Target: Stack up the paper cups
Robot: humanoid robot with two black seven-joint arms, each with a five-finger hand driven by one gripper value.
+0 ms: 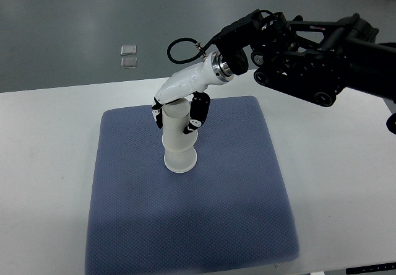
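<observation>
On blue mat, right hand around partly stacked paper cups.

the white paper cups were upside down, not yet fully nested, the lower cup's wider rim flat on the blue mat, toward its far half. the stack leaned slightly, its upper part gripped between the fingers of the right hand.
</observation>
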